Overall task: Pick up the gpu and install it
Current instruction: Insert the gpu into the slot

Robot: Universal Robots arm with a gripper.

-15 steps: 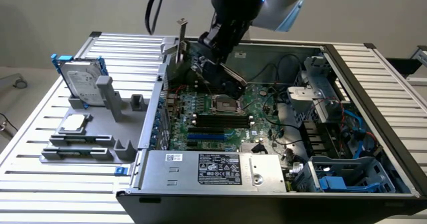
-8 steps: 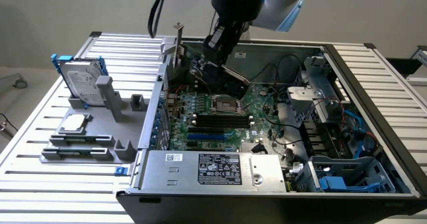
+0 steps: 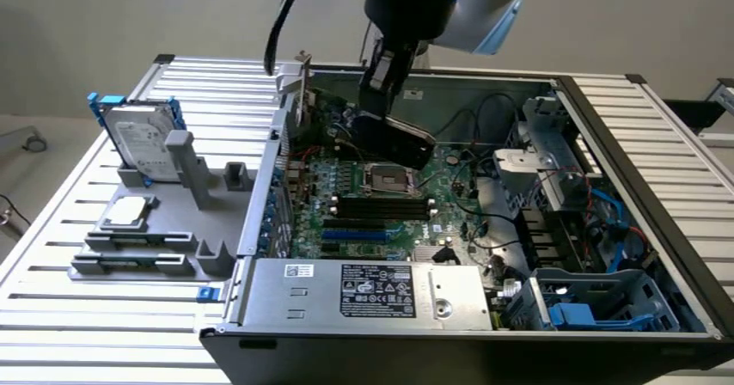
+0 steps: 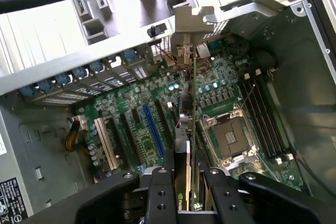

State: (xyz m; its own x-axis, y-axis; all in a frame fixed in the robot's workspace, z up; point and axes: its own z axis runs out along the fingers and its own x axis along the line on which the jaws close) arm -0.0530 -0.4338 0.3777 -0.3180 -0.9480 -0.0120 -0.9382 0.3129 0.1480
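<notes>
The gpu [image 3: 396,140] hangs tilted over the motherboard [image 3: 344,179] inside the open computer case, its black cover facing the camera in the exterior view. My gripper [image 3: 384,110] reaches down from above and is shut on the card's upper part. In the wrist view the gpu [image 4: 187,129] appears edge-on between my two black fingers [image 4: 160,192], with my gripper [image 4: 184,182] clamped on it. Its silver end bracket [image 4: 191,22] points toward the case's rear slot wall. The card floats above the expansion slots, beside a blue slot [image 4: 152,129], and is not seated.
A CPU socket [image 3: 387,179] and empty black memory slots [image 3: 373,204] lie just below the card. The power supply [image 3: 367,286] fills the case's near edge. Drive cages and cables [image 3: 562,179] crowd the exterior view's right. A hard drive [image 3: 143,140] stands on the grey fixture outside the case.
</notes>
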